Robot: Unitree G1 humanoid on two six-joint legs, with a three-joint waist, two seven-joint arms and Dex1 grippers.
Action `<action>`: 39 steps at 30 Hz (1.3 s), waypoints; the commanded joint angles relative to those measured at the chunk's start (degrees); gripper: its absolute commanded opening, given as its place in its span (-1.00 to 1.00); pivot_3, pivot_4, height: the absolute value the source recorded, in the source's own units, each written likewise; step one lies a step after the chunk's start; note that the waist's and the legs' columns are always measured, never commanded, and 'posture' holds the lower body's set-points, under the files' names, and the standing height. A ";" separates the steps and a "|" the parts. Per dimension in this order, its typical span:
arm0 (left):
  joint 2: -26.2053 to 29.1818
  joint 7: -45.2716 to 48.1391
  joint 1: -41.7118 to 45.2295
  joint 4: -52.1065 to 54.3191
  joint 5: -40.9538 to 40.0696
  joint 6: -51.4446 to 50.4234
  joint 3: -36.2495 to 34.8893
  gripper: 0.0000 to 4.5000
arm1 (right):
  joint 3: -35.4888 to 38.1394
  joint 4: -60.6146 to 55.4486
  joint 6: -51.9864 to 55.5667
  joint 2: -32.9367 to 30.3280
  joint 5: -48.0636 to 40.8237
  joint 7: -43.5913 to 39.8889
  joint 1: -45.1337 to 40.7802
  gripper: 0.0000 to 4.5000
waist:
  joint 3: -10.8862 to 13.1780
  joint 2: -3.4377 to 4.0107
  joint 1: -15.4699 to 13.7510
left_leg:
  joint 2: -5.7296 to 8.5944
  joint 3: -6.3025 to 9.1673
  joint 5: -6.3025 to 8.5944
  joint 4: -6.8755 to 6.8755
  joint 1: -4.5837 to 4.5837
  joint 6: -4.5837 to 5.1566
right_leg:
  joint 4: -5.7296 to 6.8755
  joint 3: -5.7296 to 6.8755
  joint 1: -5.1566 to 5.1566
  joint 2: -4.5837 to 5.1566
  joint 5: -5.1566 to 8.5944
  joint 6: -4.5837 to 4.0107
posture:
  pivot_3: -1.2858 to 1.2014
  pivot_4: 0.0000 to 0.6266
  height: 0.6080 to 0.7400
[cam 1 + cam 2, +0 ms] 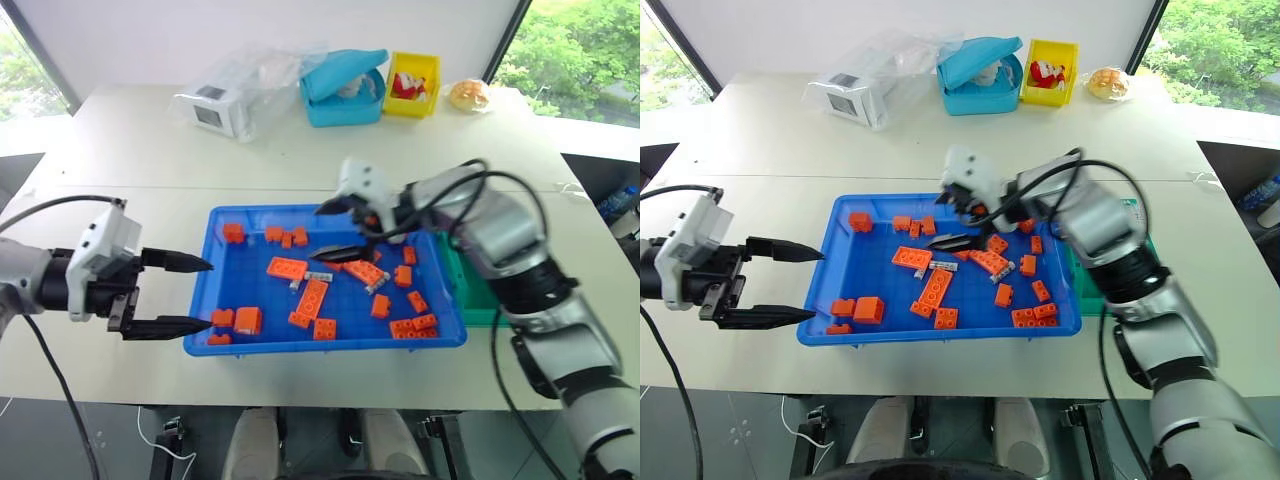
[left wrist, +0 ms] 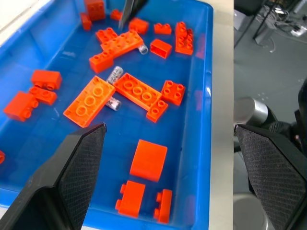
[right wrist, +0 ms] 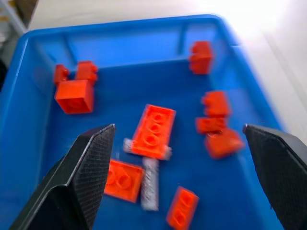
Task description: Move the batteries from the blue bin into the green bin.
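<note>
While your right hand (image 1: 337, 231) hangs spread over the middle of the shallow bright blue plastic bin (image 1: 330, 343) on the pale bench (image 1: 130, 150), the teal-green plastic bin (image 1: 478, 300) sits just beside that tray's right wall. Your left hand (image 1: 186, 294) hovers spread at the tray's left wall, empty. From the left wrist you see small silver-grey cylindrical batteries (image 2: 114, 74) among orange plastic toy bricks (image 2: 91, 100). From the right wrist, another battery lies beside a flat brick.
</note>
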State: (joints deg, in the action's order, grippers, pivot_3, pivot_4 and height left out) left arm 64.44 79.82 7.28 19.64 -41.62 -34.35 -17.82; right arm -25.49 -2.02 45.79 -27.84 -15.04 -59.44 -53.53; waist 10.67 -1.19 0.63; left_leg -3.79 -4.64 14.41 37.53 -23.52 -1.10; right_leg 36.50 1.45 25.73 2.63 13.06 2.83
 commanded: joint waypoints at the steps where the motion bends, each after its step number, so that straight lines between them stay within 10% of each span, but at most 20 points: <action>1: 0.07 -0.28 1.68 0.36 0.14 0.98 0.39 1.00 | -2.56 2.04 0.21 3.07 3.18 2.77 -1.57 0.95 | 0.00 0.00 0.09 | 0.00 -0.01 0.00 0.03 -0.01 0.00 | 0.03 -0.01 0.01 0.01 0.00 0.00 | 0.03 -0.52 0.93; 17: -0.91 -2.70 4.48 0.25 -1.14 -0.76 1.44 1.00 | -5.21 12.16 -2.10 9.56 10.00 6.33 0.07 0.95 | 0.00 0.00 0.25 | -0.02 0.05 0.00 0.40 0.00 0.00 | 0.60 -0.01 0.10 -0.01 0.01 0.02 | 0.03 -0.52 0.93; 24: -0.93 -2.60 6.96 -1.22 -0.92 -0.88 2.83 1.00 | -4.72 11.61 -1.65 9.69 10.41 5.97 1.11 -0.33 | 0.00 0.00 0.30 | -0.02 0.06 0.00 0.39 0.00 0.00 | 0.61 -0.01 0.11 -0.02 0.01 0.02 | 0.03 -0.52 0.93; 39: -1.59 -2.86 9.27 -1.68 -0.71 -1.09 4.46 1.00 | -6.55 17.51 -6.48 20.91 12.39 8.47 -2.41 -0.33 | 0.00 0.00 0.47 | -0.03 0.07 0.00 0.39 0.00 0.00 | 0.64 -0.01 0.13 -0.04 0.01 0.02 | 0.03 -0.52 0.93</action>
State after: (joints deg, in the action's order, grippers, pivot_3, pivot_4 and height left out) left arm 62.73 77.13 15.61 17.09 -41.82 -35.59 -12.53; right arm -31.52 14.85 41.25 -7.67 -3.43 -51.01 -54.68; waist 10.67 -1.20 1.11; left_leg -3.82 -4.57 14.41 37.92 -23.53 -1.10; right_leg 37.14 1.44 25.86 2.60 13.07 2.85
